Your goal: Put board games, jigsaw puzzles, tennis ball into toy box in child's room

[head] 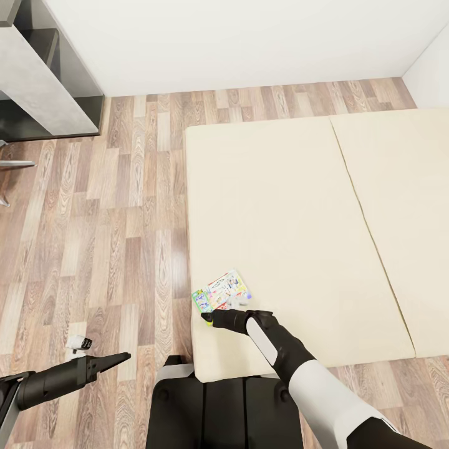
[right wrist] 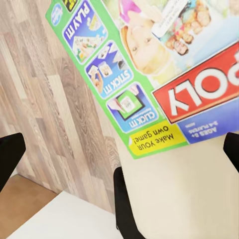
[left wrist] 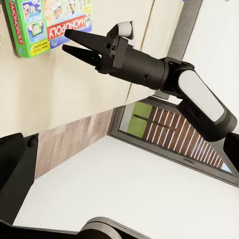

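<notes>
board game (head: 221, 290) lettered MONOPOLY, "Make YOUR own game!" | on bed (head: 299, 206) | right tool (left wrist: 74, 44) fingers apart beside it | left tool (head: 122, 358) state unclear

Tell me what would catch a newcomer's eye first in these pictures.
The white-and-green board game, lettered Monopoly, lies flat at the near corner of the beige bed, by the edge next to the wood floor. The right gripper points at its near edge, open, not touching it. The left gripper hangs over the floor.
</notes>
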`<state>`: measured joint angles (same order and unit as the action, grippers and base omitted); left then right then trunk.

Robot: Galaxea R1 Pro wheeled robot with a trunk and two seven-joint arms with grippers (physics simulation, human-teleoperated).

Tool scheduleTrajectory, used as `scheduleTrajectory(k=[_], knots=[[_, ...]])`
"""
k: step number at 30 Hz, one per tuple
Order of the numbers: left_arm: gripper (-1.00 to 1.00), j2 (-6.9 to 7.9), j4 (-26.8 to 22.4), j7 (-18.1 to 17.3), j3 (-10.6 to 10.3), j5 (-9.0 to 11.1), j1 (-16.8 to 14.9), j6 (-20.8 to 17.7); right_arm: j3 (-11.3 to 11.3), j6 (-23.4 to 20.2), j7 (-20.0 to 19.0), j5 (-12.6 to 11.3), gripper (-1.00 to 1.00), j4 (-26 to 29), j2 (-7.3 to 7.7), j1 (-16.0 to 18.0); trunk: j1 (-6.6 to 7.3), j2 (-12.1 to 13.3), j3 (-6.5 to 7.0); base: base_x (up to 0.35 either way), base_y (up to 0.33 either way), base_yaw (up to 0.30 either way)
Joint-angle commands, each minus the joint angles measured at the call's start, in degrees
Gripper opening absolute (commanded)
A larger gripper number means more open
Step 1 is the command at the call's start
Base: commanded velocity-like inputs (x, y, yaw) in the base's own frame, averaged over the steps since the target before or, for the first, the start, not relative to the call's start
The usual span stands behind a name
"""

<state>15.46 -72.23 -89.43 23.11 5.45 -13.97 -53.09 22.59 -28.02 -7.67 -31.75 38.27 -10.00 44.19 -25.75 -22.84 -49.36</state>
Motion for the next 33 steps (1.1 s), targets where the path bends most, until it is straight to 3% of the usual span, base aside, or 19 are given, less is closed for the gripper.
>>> scheduleTrajectory(k=[1, 6, 14, 33], knots=[[1.0, 0.01, -0.01, -0.23, 0.0, -0.06, -0.01, -0.61, -0.01, -0.15, -0.07, 0.03, 1.0, 0.0, 0.0, 0.02, -0.03, -0.09, -0.06, 0.0, 0.0, 0.0], [1.0, 0.01, -0.01, -0.21, 0.0, -0.09, -0.01, -0.68, 0.64, 0.16, -0.07, 0.09, 1.0, -0.03, 0.0, 0.02, -0.03, -0.09, -0.06, 0.0, 0.0, 0.0], [1.0, 0.01, -0.01, -0.21, 0.0, -0.15, -0.01, -0.69, 5.32, 2.49, -0.07, 0.02, 1.0, -0.05, 0.0, 0.02, -0.03, -0.09, -0.06, 0.0, 0.0, 0.0], [1.0, 0.06, -0.01, -0.22, 0.01, -0.09, -0.01, -0.7, 6.05, 2.52, -0.06, 0.02, 1.0, -0.04, 0.0, 0.1, -0.03, -0.09, -0.06, 0.0, 0.0, 0.0]])
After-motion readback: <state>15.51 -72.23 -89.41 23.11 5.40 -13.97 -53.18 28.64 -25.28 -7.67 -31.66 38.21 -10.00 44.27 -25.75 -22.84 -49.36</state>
